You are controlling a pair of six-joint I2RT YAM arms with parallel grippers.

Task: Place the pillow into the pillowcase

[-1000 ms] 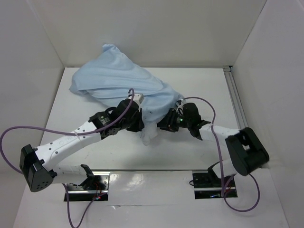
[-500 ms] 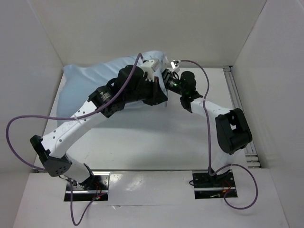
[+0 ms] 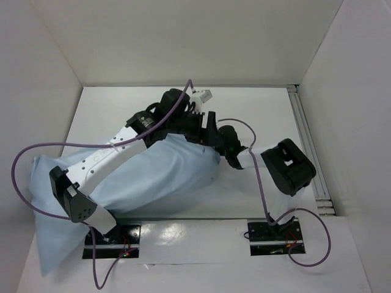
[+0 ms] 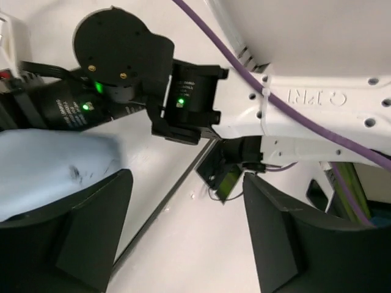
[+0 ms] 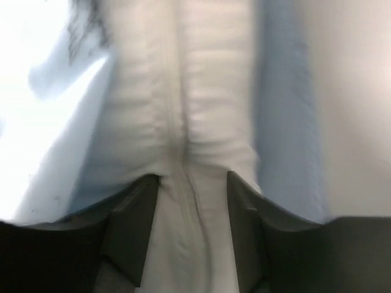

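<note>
A white table [image 3: 256, 116] sits boxed in by white walls [image 3: 183, 43], with a metal rail [image 3: 305, 140] at 3 o'clock. The pillowcase [image 3: 153, 177] lies limp from the 7 o'clock corner up to the centre. The left gripper [image 4: 186, 183] stands wide apart and holds nothing, with blue cloth at its 9 o'clock. The right gripper [image 5: 192, 178] stands half open around the pillow [image 5: 183, 110] along its seam, with blue cloth on both sides

Left tool [image 4: 186, 183] spread wide; pillowcase [image 4: 49, 165] (pale blue, blurred) seemingly against one finger [image 4: 91, 232].
</note>
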